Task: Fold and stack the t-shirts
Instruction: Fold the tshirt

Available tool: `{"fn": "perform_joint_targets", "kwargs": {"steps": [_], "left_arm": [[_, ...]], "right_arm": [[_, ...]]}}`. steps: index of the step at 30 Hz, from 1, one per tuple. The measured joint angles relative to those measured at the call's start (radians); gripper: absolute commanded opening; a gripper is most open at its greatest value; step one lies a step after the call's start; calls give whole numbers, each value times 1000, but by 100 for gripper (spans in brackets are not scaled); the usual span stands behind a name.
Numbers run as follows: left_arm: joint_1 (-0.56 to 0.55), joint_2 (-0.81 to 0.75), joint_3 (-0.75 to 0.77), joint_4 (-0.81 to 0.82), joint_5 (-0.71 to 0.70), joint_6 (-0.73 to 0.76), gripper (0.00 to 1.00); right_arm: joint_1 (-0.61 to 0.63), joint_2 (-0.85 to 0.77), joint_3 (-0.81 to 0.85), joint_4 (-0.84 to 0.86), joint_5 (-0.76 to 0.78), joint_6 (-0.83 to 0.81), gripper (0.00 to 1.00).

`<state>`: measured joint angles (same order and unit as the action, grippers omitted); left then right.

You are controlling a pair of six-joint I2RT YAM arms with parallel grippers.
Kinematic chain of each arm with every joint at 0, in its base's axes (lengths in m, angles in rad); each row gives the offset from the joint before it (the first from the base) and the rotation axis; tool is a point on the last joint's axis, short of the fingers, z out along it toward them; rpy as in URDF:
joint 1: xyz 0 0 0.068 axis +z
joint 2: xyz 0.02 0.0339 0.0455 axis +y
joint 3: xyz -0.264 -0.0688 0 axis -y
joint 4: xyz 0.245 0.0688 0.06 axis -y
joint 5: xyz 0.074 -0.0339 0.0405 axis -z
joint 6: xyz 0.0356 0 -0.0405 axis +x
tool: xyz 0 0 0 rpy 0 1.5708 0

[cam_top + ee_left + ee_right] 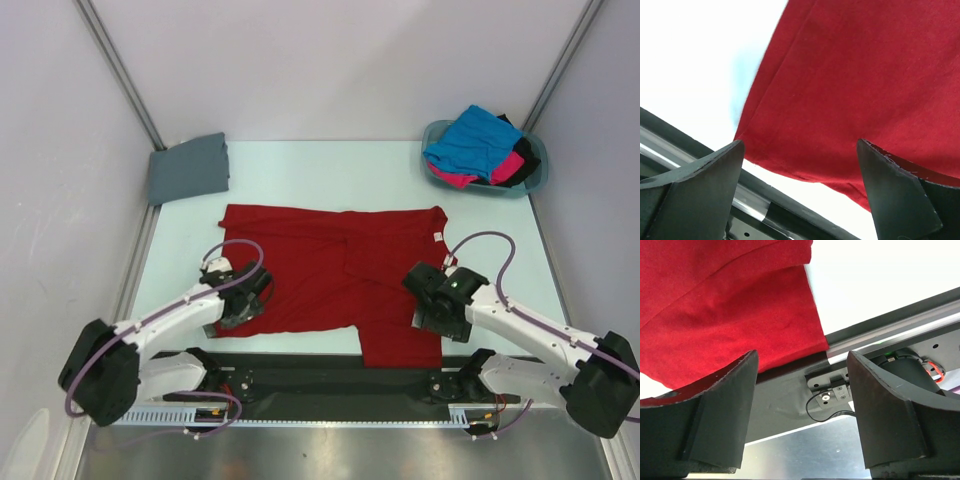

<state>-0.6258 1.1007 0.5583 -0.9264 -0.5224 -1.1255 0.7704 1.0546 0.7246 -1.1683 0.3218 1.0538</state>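
A deep red t-shirt [330,270] lies spread flat across the middle of the table, with its right part doubled over. My left gripper [243,305] hovers over the shirt's near left corner. In the left wrist view the left gripper [800,150] is open, with the red cloth [850,75] beyond its tips. My right gripper [440,322] is over the shirt's near right corner. There the right gripper [802,357] is open and empty, with the red hem [715,305] above it. A slate grey t-shirt [188,168] lies folded at the back left.
A teal basket [543,158] at the back right holds a bright blue t-shirt [470,140], a hot pink one [505,165] and a black one [522,172], bundled together. The black base rail [330,375] runs along the near edge. Walls close in the table on three sides.
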Motion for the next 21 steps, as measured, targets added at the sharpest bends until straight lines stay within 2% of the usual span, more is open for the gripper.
{"fn": "perform_joint_targets", "kwargs": {"steps": [5,10,14,21], "left_arm": [[2,138,45,21,5,14,100],[5,161,61,31,13,54,99],[12,135,43,66,37,74,88],[13,55,-6,138,128,99,77]], "right_arm": [[-8,48,0,37,-7,-13,76],[-20,72,-5,79,-23,-21,73],[-31,68,-22,85,-28,-22,65],[-45,52,-116,138,-84,-5,64]]}}
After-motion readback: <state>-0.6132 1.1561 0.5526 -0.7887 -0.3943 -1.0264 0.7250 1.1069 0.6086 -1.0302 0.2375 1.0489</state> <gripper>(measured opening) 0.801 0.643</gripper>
